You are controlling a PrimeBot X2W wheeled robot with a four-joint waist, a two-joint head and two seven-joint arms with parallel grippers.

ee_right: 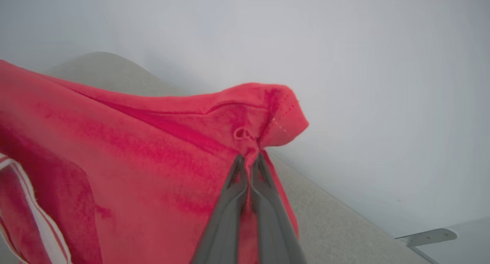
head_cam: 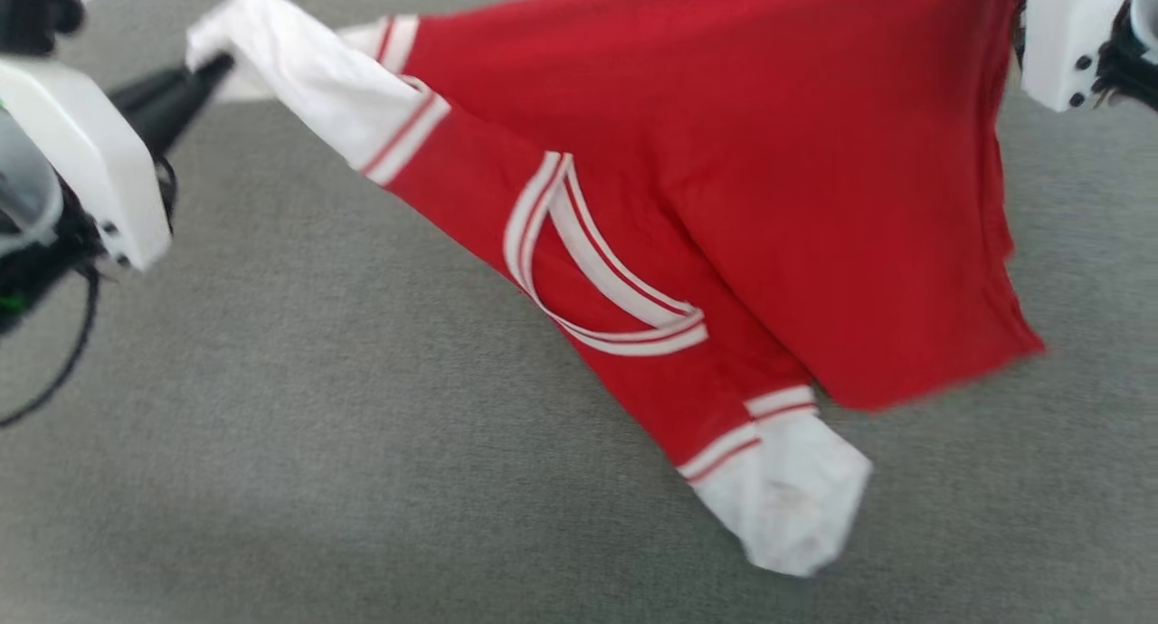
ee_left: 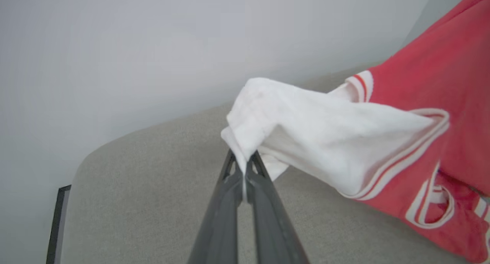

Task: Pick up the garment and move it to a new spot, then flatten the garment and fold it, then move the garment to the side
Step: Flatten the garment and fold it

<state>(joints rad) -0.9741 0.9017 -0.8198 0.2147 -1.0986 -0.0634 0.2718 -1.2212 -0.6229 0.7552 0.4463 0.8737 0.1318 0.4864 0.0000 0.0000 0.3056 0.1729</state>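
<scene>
The garment (head_cam: 778,181), a red shirt with white sleeves and striped trim, hangs stretched between my two grippers above the grey cushion (head_cam: 271,443). My left gripper (head_cam: 213,66) is shut on the tip of one white sleeve (ee_left: 306,122), its pinch clear in the left wrist view (ee_left: 244,162). In the right wrist view my right gripper (ee_right: 249,158) is shut on a red corner of the garment (ee_right: 153,153). The striped collar (head_cam: 597,271) faces me. The other white sleeve (head_cam: 792,506) dangles low and touches the cushion.
The grey fabric cushion (ee_left: 153,202) spreads under everything, with a pale wall (ee_left: 134,46) behind it. A dark edge (ee_left: 57,225) shows at the cushion's far left and a grey ledge (ee_right: 428,237) at its right.
</scene>
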